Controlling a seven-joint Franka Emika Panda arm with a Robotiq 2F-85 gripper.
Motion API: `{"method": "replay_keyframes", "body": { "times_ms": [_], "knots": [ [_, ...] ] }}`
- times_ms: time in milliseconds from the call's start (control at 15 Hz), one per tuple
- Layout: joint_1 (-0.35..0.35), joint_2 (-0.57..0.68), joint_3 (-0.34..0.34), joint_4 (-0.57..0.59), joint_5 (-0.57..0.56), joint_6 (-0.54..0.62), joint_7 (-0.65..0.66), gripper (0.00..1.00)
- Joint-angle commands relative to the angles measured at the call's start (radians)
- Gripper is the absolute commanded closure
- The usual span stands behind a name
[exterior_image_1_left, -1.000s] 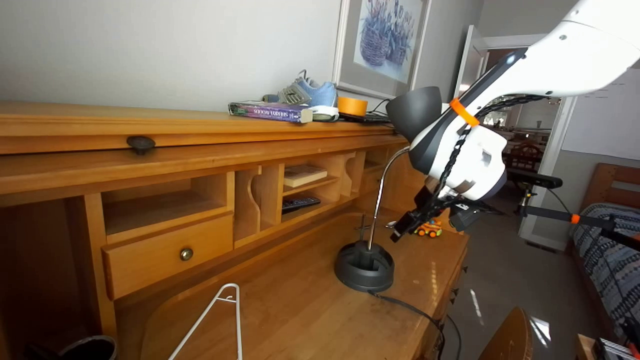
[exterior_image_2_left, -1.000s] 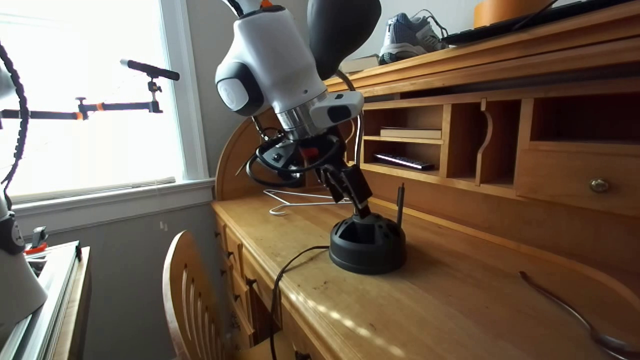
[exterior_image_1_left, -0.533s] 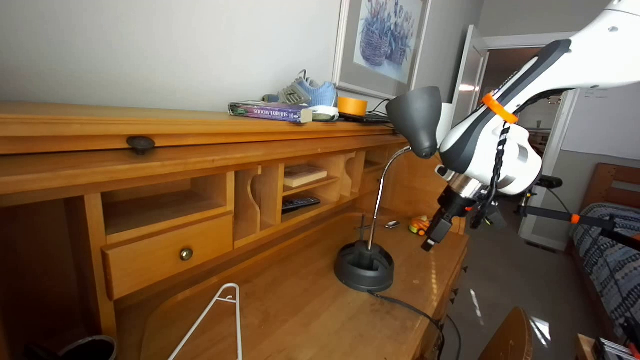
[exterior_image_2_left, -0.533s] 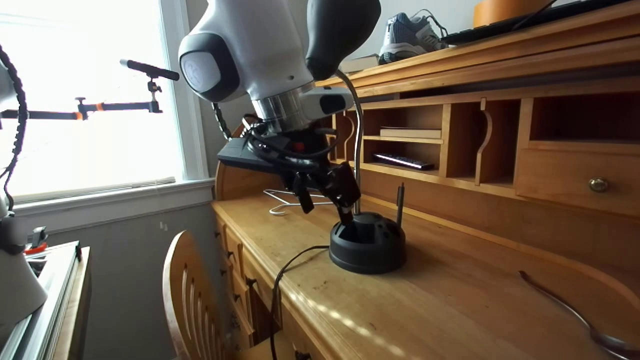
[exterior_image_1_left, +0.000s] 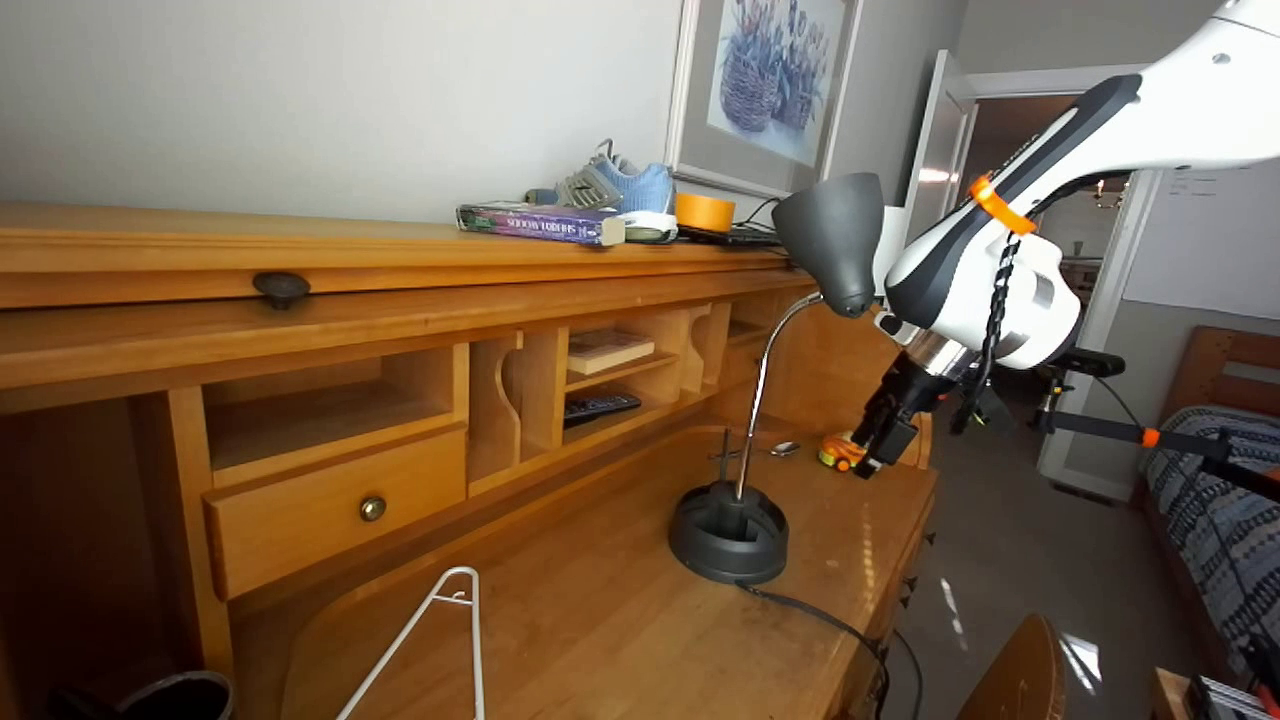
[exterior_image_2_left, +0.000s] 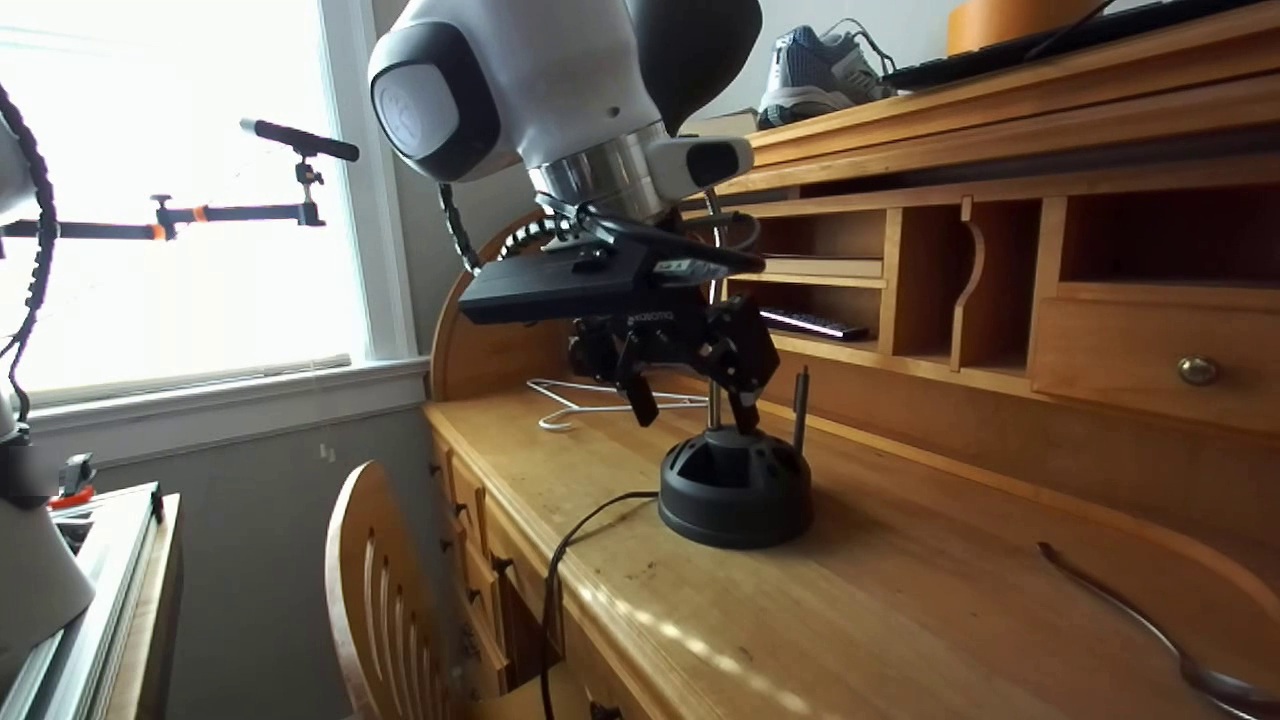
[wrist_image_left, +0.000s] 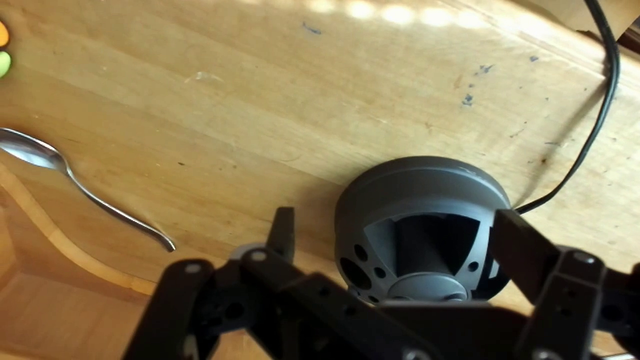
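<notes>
We have a wide worktop of yellow-brown wood (exterior_image_2_left: 880, 610). Roughly midway between its front and back edges stands, upright, a tall dark grey desk lamp with round plastic base (exterior_image_1_left: 728, 562); its thin black cable (wrist_image_left: 613, 70) goes over the front edge. A white hanger of slim bars (exterior_image_1_left: 477, 645) lies toward the edge closest to the bright window (exterior_image_2_left: 200, 310). Near the lamp hangs the black metal pincer (exterior_image_2_left: 695, 412), fingers well apart and gripping nothing; an exterior view shows a gap between it and the lamp. A silver metal spoon (wrist_image_left: 57, 160) rests by the back edge, near the corner away from the window; a small orange plastic toy (exterior_image_1_left: 838, 450), partly hidden, sits toward that same end edge.

About progress, we judge that no grasp is made: lamp, hanger, spoon and toy all rest free, and the closing of the fingers remains undone.

About writing, a paperback book with purple spine (exterior_image_1_left: 540, 224), above the back edge, carries upside-down letters which we read as SHERRYL WOODS. On the pincer, also inverted, we make out ROBOTIQ. A white label (exterior_image_2_left: 682, 268) above it is too small for reading.
</notes>
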Motion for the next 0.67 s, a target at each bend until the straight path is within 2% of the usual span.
{"method": "replay_keyframes", "body": {
  "times_ms": [0,200,600],
  "knots": [
    [0.0,0.003,0.0,0.002,0.0,0.0,-0.002,0.0],
    [-0.002,0.01,0.0,0.013,0.007,0.0,-0.011,0.0],
    [-0.047,0.059,-0.005,0.157,0.026,-0.211,-0.139,0.0]
  ]
}}
